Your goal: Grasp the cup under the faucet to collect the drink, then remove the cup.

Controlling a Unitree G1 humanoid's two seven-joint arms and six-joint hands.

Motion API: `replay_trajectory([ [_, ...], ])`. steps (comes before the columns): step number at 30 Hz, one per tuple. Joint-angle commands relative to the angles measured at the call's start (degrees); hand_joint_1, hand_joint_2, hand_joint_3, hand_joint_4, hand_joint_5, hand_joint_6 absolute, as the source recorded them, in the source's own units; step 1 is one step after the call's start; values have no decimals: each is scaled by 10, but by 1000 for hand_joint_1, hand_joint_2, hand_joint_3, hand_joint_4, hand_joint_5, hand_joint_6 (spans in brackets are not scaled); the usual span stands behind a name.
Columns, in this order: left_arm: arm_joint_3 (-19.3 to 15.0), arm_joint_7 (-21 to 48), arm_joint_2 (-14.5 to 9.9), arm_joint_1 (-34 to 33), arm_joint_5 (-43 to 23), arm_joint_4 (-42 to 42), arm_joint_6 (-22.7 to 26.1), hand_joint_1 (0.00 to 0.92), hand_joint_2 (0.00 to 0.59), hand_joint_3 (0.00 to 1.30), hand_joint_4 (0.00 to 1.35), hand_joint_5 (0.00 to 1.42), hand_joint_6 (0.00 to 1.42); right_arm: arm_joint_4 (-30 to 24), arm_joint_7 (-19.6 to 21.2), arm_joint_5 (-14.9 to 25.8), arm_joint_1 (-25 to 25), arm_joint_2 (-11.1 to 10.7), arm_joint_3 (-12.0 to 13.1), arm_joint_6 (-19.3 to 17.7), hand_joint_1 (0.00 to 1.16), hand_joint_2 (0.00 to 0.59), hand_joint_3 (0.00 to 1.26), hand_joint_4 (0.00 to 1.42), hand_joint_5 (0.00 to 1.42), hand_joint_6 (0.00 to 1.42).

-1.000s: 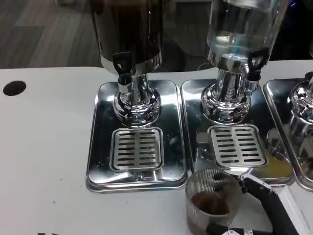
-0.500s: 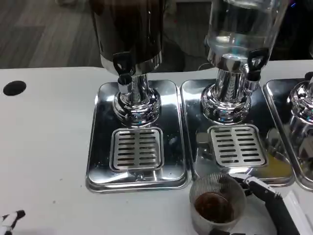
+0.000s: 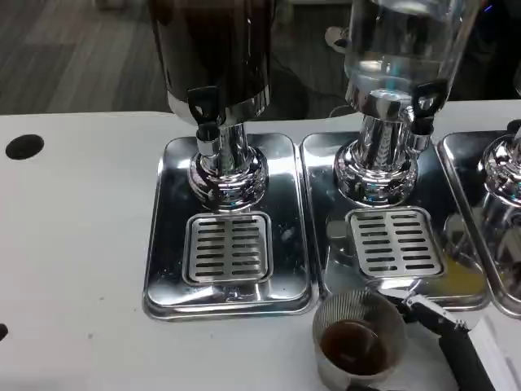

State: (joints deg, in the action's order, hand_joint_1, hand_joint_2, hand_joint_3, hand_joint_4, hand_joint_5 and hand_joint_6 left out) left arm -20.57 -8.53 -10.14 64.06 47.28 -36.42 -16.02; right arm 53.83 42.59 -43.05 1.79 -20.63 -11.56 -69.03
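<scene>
Head view: right hand (image 3: 444, 338) at the ribbed cup (image 3: 359, 338), bottom right.
Black-and-white fingers (image 3: 431, 314) against the cup's right side; grip on the far side cut off by the lower edge, so hold or mere touch not determinable. Cup upright on the white table (image 3: 73, 244), part filled with dark drink, just in front of the middle drip tray (image 3: 396, 242) and clear of any faucet. Further out: dark dispenser (image 3: 213, 57) with black-tapped faucet (image 3: 205, 110) over the left drip tray (image 3: 228, 248); clear dispenser (image 3: 399, 49) behind the middle tray.
</scene>
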Motion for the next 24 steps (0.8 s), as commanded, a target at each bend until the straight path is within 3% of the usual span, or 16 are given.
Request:
replay_trajectory([
  [1,-11,-5,5,2,-9,0,-10,0,103,89,0,14,267,1,8,0,-5,-8,-12,-2,719,87,439,476,545,362],
  [5,-17,-3,8,4,-18,1,-14,0,102,91,0,24,272,1,3,3,-6,-10,-18,6,709,89,391,390,484,276],
  [12,-16,-1,11,1,-20,7,-20,0,103,97,0,32,278,-4,-15,17,-1,-12,-27,10,631,89,190,154,313,179],
  [19,-17,-2,12,1,-27,11,-25,0,106,100,0,35,280,-22,-50,55,9,-16,-21,2,609,91,155,115,283,178],
  [24,-26,-5,13,4,-39,15,-34,0,107,101,0,37,281,-58,-87,105,32,-20,-6,-16,599,92,140,100,254,178],
])
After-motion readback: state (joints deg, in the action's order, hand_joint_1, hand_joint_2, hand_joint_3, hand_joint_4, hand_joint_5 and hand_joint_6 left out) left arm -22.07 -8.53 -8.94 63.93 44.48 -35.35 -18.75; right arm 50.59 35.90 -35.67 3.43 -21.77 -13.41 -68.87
